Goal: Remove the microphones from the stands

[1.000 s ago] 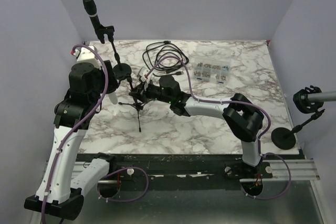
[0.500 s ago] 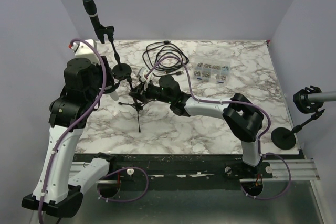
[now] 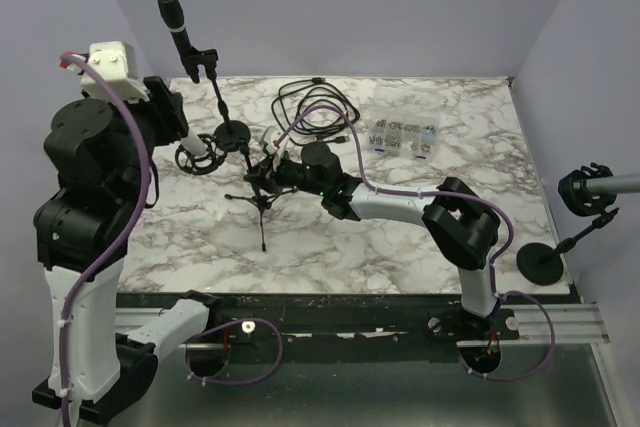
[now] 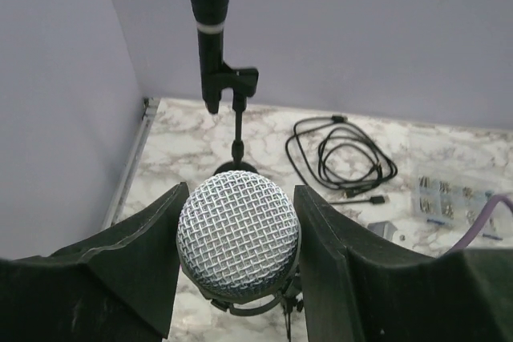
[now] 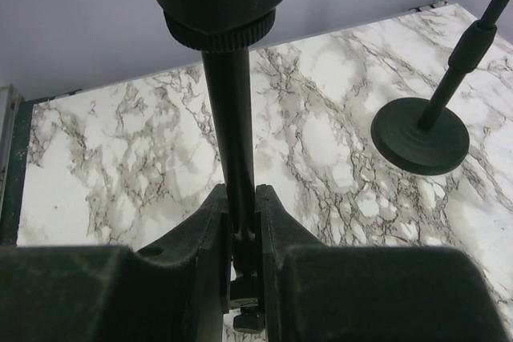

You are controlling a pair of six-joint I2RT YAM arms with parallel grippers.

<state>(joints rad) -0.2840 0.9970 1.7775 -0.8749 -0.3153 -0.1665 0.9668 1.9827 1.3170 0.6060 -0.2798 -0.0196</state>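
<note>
A microphone with a silver mesh head [image 4: 238, 238] sits between the fingers of my left gripper [image 4: 239, 198], which is shut on it. In the top view the left gripper [image 3: 161, 98] is held up, left of the small black tripod stand [image 3: 262, 199]. My right gripper [image 3: 273, 172] is shut on the stand's thin black pole [image 5: 237, 142], with both fingers pressed against it in the right wrist view [image 5: 240, 202]. The stand's legs show just below the microphone head in the left wrist view [image 4: 290, 310].
A second black microphone [image 3: 173, 19] stands on a round-base stand [image 3: 232, 134] at the back left, also seen ahead of the left gripper [image 4: 209, 26]. A coiled black cable [image 3: 315, 107] and a packet tray [image 3: 402, 135] lie behind. Another stand [image 3: 540, 262] is near the table's right edge.
My left arm has risen, carrying its gripper up and away from the tripod stand. The right arm has stayed put on the pole.
</note>
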